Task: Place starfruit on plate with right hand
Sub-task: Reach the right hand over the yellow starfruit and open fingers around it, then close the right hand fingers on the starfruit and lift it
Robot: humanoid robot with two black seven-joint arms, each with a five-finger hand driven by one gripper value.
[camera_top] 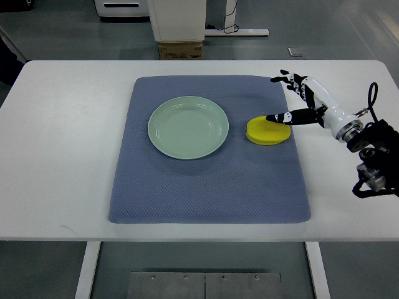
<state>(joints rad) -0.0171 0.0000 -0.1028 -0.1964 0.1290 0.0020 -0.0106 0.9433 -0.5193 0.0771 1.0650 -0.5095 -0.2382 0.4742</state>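
A yellow starfruit (pixel 267 132) lies on the blue-grey mat (pixel 209 187), just right of a pale green plate (pixel 188 127), which holds nothing. My right hand (pixel 293 99) comes in from the right edge and hovers over the starfruit's right side. Its fingers are spread; the thumb (pixel 280 116) reaches over the fruit's top edge and the other fingers (pixel 290 79) point up and away. The hand holds nothing. The left arm is out of view.
The mat lies on a white table (pixel 62 156). Beyond the far table edge stand a cardboard box (pixel 181 50) and a white equipment base (pixel 177 18) on the floor.
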